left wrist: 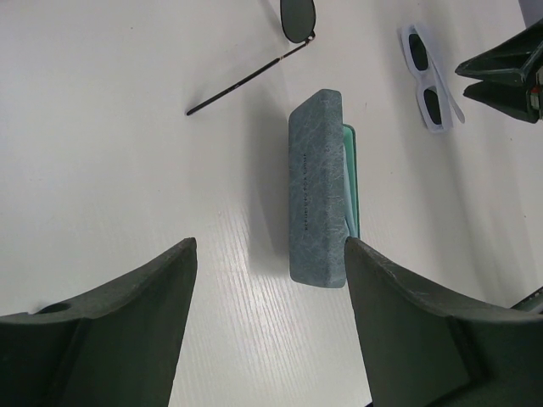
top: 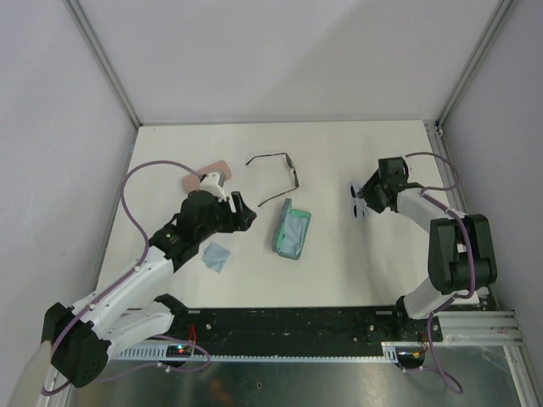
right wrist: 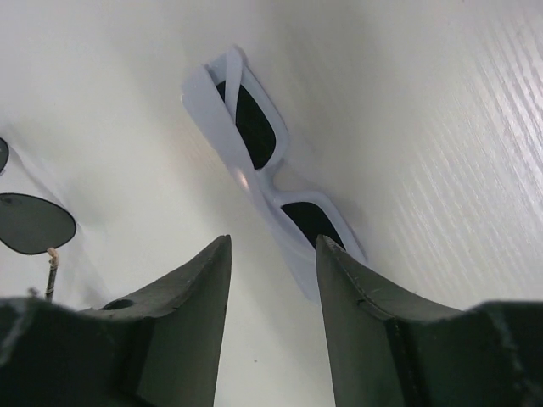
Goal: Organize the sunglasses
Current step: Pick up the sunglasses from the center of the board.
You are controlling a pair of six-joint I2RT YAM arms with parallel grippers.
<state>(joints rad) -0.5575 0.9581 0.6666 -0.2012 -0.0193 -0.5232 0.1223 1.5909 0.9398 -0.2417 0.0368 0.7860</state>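
Observation:
The black wire-framed sunglasses lie unfolded on the table at the back middle; one arm and a lens show in the left wrist view. The white chunky sunglasses lie folded at the right, seen close in the right wrist view. My right gripper is open, just beside and above the white pair, its near end between the fingers. My left gripper is open and empty, left of the blue-grey case, which stands open with a cloth inside.
A pink case lies behind my left wrist. A light-blue cloth lies by my left arm. The blue-grey case's lid shows ahead of my left fingers. Grey walls close in the table on three sides.

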